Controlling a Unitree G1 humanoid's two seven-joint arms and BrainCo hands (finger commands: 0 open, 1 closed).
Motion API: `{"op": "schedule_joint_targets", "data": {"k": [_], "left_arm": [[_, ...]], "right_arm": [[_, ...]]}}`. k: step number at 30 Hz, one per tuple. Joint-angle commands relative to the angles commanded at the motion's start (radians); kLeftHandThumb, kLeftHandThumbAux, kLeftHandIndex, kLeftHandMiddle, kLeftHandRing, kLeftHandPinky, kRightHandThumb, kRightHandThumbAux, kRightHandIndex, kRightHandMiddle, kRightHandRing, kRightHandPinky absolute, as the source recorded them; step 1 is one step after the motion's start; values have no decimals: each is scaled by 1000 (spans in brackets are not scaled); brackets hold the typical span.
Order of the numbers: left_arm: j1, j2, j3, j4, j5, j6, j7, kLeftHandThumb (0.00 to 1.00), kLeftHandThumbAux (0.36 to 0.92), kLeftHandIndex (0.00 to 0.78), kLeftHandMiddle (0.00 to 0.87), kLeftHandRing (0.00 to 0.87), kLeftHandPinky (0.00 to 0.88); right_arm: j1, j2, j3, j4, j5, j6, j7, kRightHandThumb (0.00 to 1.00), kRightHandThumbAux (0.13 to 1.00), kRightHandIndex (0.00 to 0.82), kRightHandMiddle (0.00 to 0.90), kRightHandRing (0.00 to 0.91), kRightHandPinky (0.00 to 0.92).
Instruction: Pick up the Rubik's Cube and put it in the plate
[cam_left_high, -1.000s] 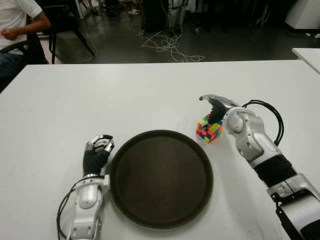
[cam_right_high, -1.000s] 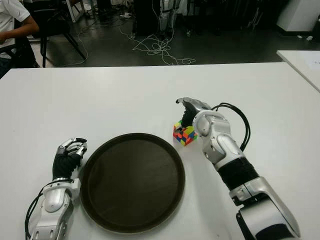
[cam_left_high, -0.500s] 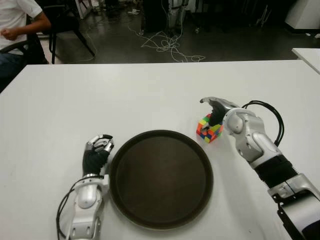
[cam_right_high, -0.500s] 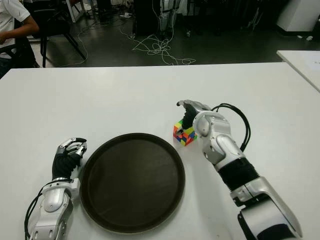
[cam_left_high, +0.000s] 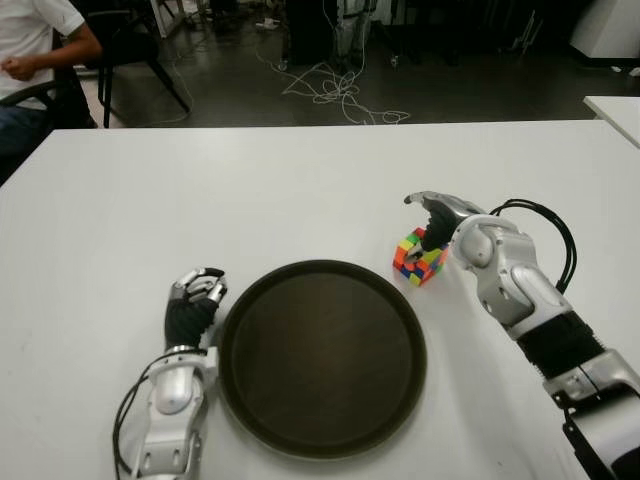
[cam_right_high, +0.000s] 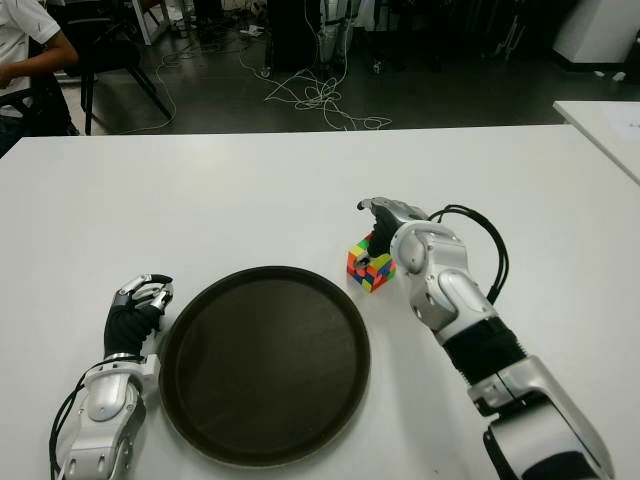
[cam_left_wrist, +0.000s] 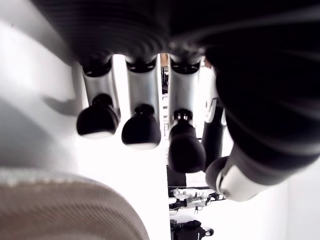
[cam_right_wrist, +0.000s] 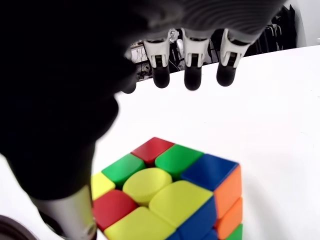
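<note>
A multicoloured Rubik's Cube (cam_left_high: 419, 257) sits on the white table, just past the upper right rim of the dark round plate (cam_left_high: 322, 355). My right hand (cam_left_high: 437, 218) hovers over the cube's far side, fingers arched above it and spread, not closed on it. In the right wrist view the cube (cam_right_wrist: 170, 195) lies under the palm with the fingertips (cam_right_wrist: 192, 80) held apart beyond it. My left hand (cam_left_high: 196, 296) shows beside the plate's left rim, fingers curled and empty.
White table (cam_left_high: 250, 190) spreads wide behind the plate. A person sits on a chair (cam_left_high: 40, 60) at the far left. Cables (cam_left_high: 335, 85) lie on the dark floor beyond the table. A second white table corner (cam_left_high: 615, 110) is at the right.
My right hand has shifted slightly right over the cube. The cube and left hand have not moved.
</note>
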Motion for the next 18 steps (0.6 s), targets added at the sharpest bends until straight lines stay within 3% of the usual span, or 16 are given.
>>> {"op": "schedule_joint_targets", "data": {"k": [18], "left_arm": [[-13, 27, -5, 43, 1, -32, -25, 709, 706, 443, 807, 828, 811]], "right_arm": [[22, -13, 4, -21, -3, 11, 22, 0, 805, 53, 71, 71, 51]]}}
